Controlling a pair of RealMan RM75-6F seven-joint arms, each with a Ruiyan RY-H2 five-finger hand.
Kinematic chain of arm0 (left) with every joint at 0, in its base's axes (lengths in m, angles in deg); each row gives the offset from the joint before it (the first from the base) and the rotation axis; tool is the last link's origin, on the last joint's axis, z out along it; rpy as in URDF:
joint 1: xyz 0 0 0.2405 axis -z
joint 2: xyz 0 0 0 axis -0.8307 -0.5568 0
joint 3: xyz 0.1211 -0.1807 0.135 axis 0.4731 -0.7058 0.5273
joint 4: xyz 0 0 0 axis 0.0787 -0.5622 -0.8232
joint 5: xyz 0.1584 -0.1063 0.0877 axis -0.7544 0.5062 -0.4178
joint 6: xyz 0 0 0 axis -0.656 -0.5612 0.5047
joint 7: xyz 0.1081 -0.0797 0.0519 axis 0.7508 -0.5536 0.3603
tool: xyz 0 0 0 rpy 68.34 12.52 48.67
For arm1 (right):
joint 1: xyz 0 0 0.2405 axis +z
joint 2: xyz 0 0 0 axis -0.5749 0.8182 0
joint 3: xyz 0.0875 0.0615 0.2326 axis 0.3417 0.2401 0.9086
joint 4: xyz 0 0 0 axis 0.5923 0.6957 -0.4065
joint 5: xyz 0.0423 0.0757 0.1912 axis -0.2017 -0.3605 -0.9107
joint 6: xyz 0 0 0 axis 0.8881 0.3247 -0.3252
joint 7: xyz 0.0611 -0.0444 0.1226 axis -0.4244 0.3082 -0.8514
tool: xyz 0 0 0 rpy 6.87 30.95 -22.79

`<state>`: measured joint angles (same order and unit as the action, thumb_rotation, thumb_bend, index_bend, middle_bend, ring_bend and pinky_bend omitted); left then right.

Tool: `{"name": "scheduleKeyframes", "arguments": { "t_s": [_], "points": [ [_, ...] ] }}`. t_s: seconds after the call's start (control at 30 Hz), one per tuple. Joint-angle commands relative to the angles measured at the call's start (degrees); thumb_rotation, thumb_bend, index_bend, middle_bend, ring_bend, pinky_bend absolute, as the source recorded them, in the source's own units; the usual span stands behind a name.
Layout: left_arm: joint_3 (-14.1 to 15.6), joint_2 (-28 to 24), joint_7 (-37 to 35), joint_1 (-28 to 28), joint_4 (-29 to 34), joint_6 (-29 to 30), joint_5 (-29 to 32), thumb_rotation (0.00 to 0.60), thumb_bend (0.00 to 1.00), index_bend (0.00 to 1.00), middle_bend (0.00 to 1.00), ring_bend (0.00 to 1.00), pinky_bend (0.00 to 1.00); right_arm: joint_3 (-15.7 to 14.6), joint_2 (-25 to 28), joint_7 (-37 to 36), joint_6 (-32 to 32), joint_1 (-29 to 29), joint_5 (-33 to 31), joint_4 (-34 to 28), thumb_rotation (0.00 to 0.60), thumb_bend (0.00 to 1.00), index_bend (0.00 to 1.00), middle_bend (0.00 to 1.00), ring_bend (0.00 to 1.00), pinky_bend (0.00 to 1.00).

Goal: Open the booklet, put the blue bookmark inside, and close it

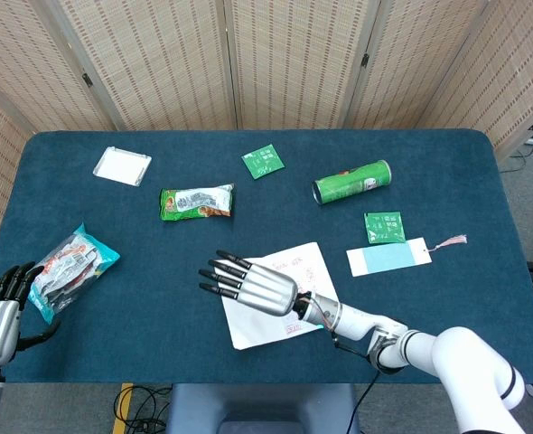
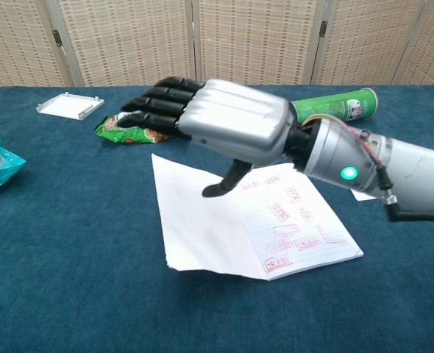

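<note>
The booklet lies open near the table's front edge, with a blank left page and a right page carrying red stamps. My right hand hovers above it with fingers spread and straight, holding nothing; in the chest view this right hand is clearly off the paper, thumb pointing down. The blue bookmark, with a pink tassel, lies flat to the right of the booklet, untouched. My left hand hovers at the far left edge, fingers apart, beside a snack bag.
A blue and orange snack bag lies by the left hand. Further back are a green snack bag, a white tray, two green packets and a lying green can.
</note>
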<state>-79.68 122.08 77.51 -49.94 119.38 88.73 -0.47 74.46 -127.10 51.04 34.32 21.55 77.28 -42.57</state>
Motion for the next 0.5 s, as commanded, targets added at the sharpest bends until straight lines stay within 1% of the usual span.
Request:
{"name": "scheduleKeyframes", "arguments": {
  "t_s": [0.03,0.17,0.27,0.4,0.5],
  "points": [
    [-0.1,0.1,-0.1,0.1,-0.1,-0.1,0.0,0.600,0.24,0.15,0.11,0.09,0.16,1.2,4.2,1.5,-0.4,-2.6,-3.0,-3.3,0.600,0.01,0.00,0.03,0.00,0.01],
    [0.0,0.3,0.0,0.4,-0.3,-0.6,-0.1,0.600,0.24,0.15,0.11,0.09,0.16,1.6,8.9,2.3,-2.0,-5.2,-6.3,-6.8,0.600,0.01,0.00,0.03,0.02,0.05],
    [-0.1,0.5,0.0,0.5,-0.5,-0.8,0.0,0.600,0.24,0.15,0.11,0.09,0.16,1.4,12.6,2.8,-4.2,-7.6,-9.4,-9.5,0.600,0.01,0.00,0.07,0.06,0.06],
    [-0.1,0.8,0.0,0.8,-0.8,-1.4,0.2,0.600,0.24,0.15,0.11,0.09,0.16,0.8,17.3,4.8,-7.8,-11.0,-14.2,-13.6,0.600,0.05,0.00,0.11,0.07,0.06],
    [-0.1,1.1,0.2,1.2,-1.0,-2.0,0.3,0.600,0.24,0.15,0.11,0.09,0.16,0.5,20.4,6.8,-10.4,-13.2,-17.8,-16.4,0.600,0.06,0.04,0.11,0.07,0.06]
  ]
}}
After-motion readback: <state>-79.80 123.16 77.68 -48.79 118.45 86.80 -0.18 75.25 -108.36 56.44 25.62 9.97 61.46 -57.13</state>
